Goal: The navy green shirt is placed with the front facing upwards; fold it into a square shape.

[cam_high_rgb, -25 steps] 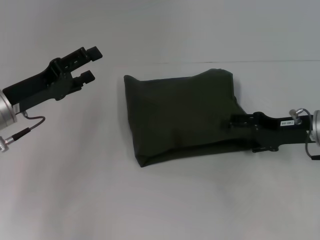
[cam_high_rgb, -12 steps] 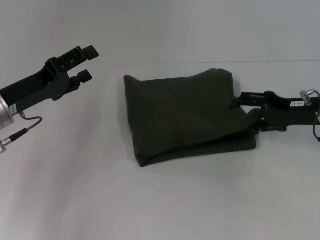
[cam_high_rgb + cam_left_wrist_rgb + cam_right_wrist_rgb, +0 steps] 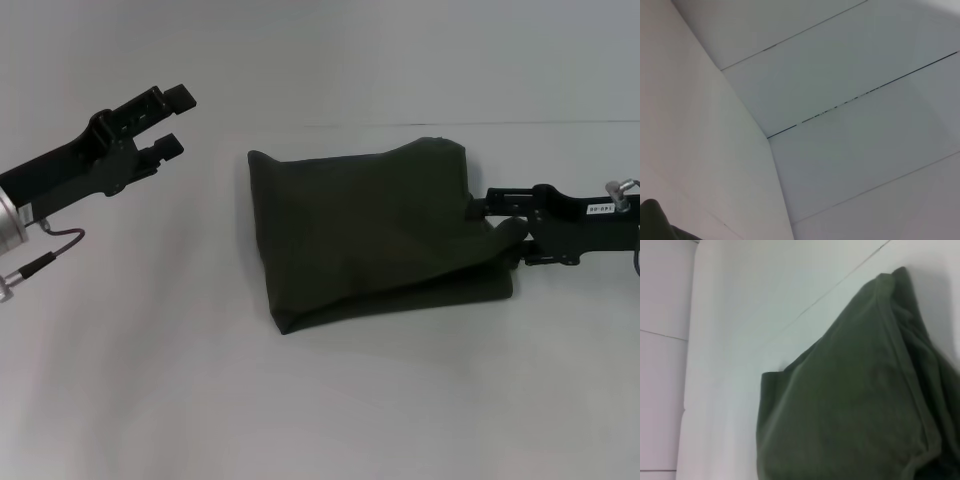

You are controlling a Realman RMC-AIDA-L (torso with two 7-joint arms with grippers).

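Note:
The navy green shirt [image 3: 370, 230] lies folded into a rough four-sided packet in the middle of the white table [image 3: 150, 380]. Its lettering and neck label are hidden. It fills much of the right wrist view [image 3: 850, 405]. My right gripper [image 3: 500, 232] is low at the shirt's right edge, jaws apart, with the bulging edge of cloth between the fingers. My left gripper [image 3: 175, 122] is open and empty, raised above the table well left of the shirt. A dark corner [image 3: 652, 222] shows in the left wrist view.
The white table runs to a pale wall behind, with a thin seam line [image 3: 540, 123] at the back. A cable [image 3: 50, 255] hangs from the left wrist.
My right gripper has drawn back rightward from over the shirt's right part to its right edge, and the cloth there has settled. The left gripper has barely shifted.

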